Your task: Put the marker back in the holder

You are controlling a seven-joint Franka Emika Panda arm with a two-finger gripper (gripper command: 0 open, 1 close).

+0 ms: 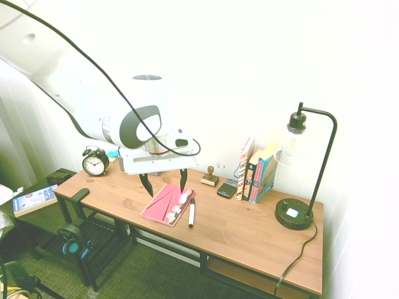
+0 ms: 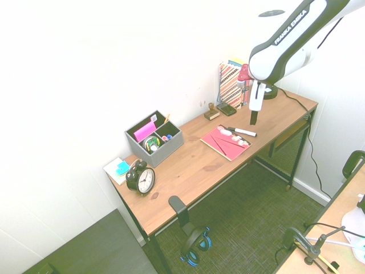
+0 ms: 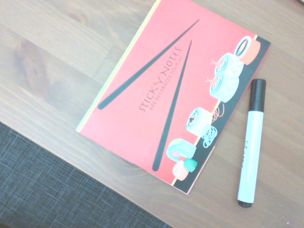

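The marker (image 1: pixel 191 213), white with a black cap, lies flat on the wooden desk beside the red sticky-notes booklet (image 1: pixel 167 204); both show in the wrist view too, marker (image 3: pixel 251 142) and booklet (image 3: pixel 175 90). In the second exterior view the marker (image 2: pixel 242 132) rests just past the booklet's far edge. The grey holder (image 2: pixel 155 139) stands near the wall at the desk's clock end, with pink notes and small items inside; the arm hides it in the first exterior view. My gripper (image 1: pixel 164 182) hangs open above the booklet, fingers apart and empty, a little away from the marker.
A black twin-bell clock (image 2: pixel 141 178) stands in front of the holder. A small stamp (image 1: pixel 210 177), a phone (image 1: pixel 227 187), upright books (image 1: pixel 257 168) and a black lamp (image 1: pixel 298 205) line the back of the desk. The desk's front edge (image 3: pixel 71 142) runs close to the booklet.
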